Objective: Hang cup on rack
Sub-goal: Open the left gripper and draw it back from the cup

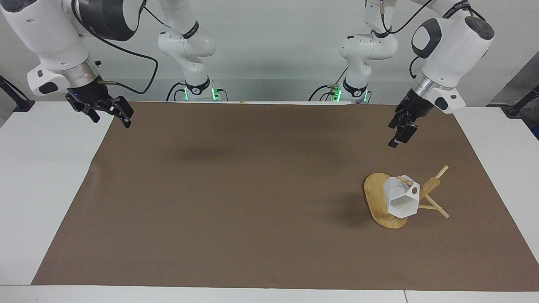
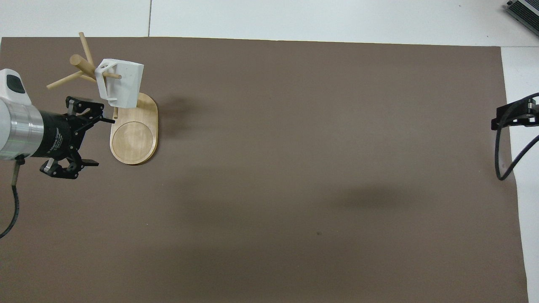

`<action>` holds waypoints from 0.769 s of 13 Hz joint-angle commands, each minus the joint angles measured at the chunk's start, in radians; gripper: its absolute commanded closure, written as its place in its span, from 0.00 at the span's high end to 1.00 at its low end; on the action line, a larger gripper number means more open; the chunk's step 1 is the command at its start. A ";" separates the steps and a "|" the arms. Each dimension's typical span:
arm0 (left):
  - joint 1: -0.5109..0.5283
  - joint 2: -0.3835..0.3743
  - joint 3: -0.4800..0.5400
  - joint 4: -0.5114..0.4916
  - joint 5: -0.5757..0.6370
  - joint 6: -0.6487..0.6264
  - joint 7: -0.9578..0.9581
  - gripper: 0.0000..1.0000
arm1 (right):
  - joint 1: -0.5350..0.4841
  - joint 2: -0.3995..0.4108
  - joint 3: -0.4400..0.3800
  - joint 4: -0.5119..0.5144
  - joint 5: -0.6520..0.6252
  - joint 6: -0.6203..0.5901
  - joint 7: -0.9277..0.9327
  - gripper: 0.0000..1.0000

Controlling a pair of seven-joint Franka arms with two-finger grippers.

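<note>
The white faceted cup (image 1: 401, 197) hangs by its handle on a peg of the bamboo rack (image 1: 429, 188), toward the left arm's end of the table; it also shows in the overhead view (image 2: 120, 82), on the rack (image 2: 134, 134). My left gripper (image 1: 400, 134) is open and empty, up in the air over the mat beside the rack's base; in the overhead view (image 2: 94, 141) its fingers stand wide apart. My right gripper (image 1: 120, 113) is open and empty, raised over the mat's edge at the right arm's end, where the right arm waits (image 2: 511, 115).
A brown mat (image 1: 252, 202) covers most of the white table (image 1: 38, 176). The two arm bases stand at the robots' edge. A dark device corner (image 2: 524, 10) shows at the table's edge farthest from the robots.
</note>
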 commanded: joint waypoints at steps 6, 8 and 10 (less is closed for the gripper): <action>0.000 -0.015 0.008 0.106 0.152 -0.140 0.652 1.00 | 0.004 -0.027 -0.008 -0.033 0.016 0.014 0.005 1.00; 0.009 -0.002 0.016 0.173 0.153 -0.221 0.801 1.00 | 0.004 -0.027 -0.008 -0.033 0.016 0.014 0.005 1.00; 0.011 0.015 0.016 0.228 0.176 -0.237 0.926 1.00 | 0.004 -0.027 -0.008 -0.033 0.016 0.014 0.005 1.00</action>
